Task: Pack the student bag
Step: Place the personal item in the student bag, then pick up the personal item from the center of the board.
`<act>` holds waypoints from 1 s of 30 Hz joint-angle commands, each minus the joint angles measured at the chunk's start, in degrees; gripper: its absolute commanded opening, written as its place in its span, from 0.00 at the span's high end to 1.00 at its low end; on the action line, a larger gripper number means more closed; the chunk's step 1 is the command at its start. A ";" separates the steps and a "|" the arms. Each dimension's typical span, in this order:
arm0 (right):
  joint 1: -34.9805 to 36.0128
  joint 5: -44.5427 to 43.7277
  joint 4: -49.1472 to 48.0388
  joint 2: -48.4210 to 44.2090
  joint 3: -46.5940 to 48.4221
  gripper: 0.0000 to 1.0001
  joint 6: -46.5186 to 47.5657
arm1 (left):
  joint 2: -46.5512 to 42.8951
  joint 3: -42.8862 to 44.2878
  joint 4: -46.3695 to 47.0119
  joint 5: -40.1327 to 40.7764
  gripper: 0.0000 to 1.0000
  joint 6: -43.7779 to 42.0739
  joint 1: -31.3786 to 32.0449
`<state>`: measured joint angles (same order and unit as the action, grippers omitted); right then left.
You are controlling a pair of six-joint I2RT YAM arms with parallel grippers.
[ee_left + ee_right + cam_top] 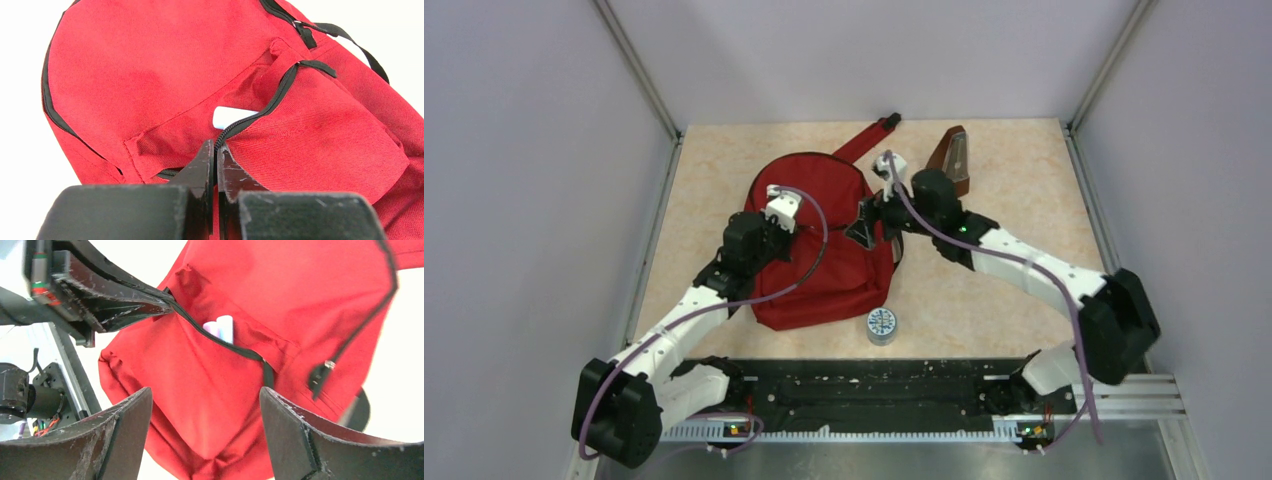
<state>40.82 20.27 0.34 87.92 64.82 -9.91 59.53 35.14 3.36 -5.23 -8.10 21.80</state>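
The red student bag [829, 270] lies flat in the middle of the table. Its front pocket gapes, and a white and pale pink thing [222, 329] sticks out of the opening; it also shows in the left wrist view [230, 116]. My left gripper [216, 150] is shut on the black zipper edge [272, 97] of the pocket and holds it up; it is on the bag's left side in the top view [796, 232]. My right gripper [205, 392] is open and empty, hovering over the bag's right side [864, 220], with red fabric between its jaws but apart from them.
A round blue-and-white tin [882, 326] sits just in front of the bag. A brown wedge-shaped thing [954, 160] stands behind the right arm. A red strap [864, 140] trails toward the back wall. Walls close in on both sides.
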 commanded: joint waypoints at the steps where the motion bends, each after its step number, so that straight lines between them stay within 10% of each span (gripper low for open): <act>1: -0.30 -11.92 -5.50 -12.14 -9.15 0.22 -4.21 | -1.46 -0.36 4.47 0.79 1.00 -0.31 -0.21; 15: 9.40 -19.98 8.09 -22.00 -23.17 0.22 -7.38 | -2.13 -0.29 4.32 0.82 1.00 -0.17 -0.18; 30: 27.66 -38.79 10.04 -9.09 -20.24 0.12 -13.53 | -2.75 -0.45 3.76 1.15 1.00 0.08 -0.20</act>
<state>65.23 -9.93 8.64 76.47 40.77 -20.71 58.87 35.00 3.40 -4.84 -8.08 21.80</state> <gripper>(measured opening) 0.883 0.022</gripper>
